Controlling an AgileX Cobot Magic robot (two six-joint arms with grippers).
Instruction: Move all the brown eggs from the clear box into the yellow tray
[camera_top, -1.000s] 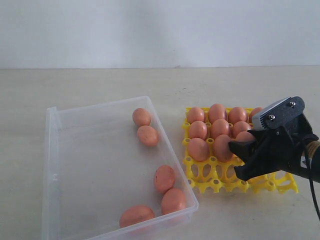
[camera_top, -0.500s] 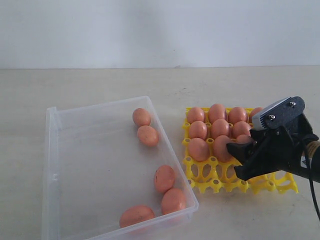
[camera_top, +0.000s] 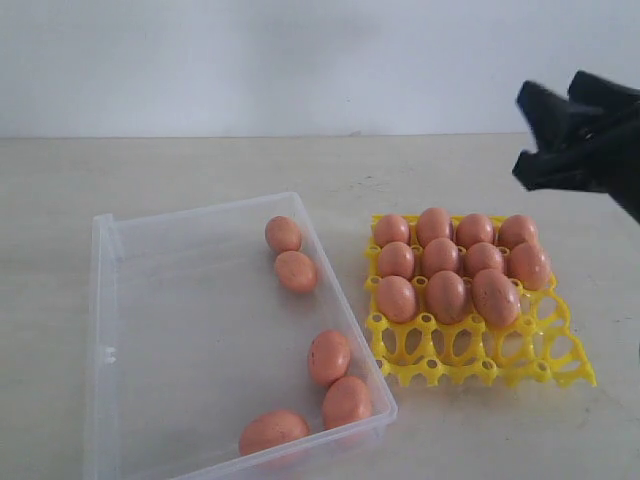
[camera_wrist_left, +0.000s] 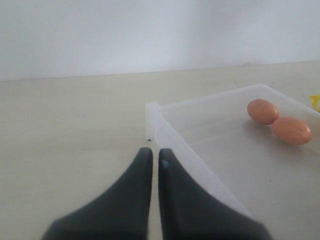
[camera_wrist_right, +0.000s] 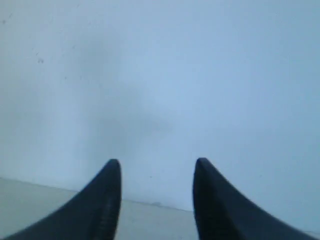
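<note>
The left gripper (camera_wrist_left: 154, 154) has two smooth, dark grey fingers (camera_wrist_left: 132, 195) tapering to rounded tips. The right gripper (camera_wrist_right: 156, 167) has fingers likewise dark and curved, one seemingly ribbed inside; its blurred body looks black and angular.

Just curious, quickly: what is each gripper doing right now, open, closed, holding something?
Left gripper: closed, holding nothing.
Right gripper: open, holding nothing.

eggs (camera_top: 446, 295): orange-brown, some speckled | box (camera_top: 100, 330): clear | tray (camera_top: 432, 372): yellow | table (camera_top: 200, 165): beige | wall (camera_top: 300, 60): white | left gripper (camera_wrist_left: 154, 151), right gripper (camera_wrist_right: 157, 162): black
</note>
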